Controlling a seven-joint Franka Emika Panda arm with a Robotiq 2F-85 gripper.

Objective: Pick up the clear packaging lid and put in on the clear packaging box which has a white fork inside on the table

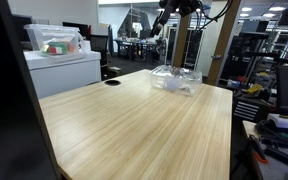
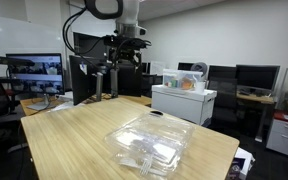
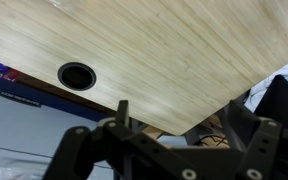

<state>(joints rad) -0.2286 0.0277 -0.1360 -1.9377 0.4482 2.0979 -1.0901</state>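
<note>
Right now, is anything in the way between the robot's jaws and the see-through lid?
Nothing visible. The gripper hangs high above the table, with only air and bare wood between it and the clear packaging lid.

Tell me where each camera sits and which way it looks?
Exterior view: low at a table corner, looking along it to the clear packaging box; the arm hangs beyond.
Exterior view: close beside the clear packaging box, facing across the table; arm and gripper stand behind.
Wrist view: above the table edge, looking down at the round hole; the gripper fills the bottom.
Shared: both exterior views show box and arm.
</note>
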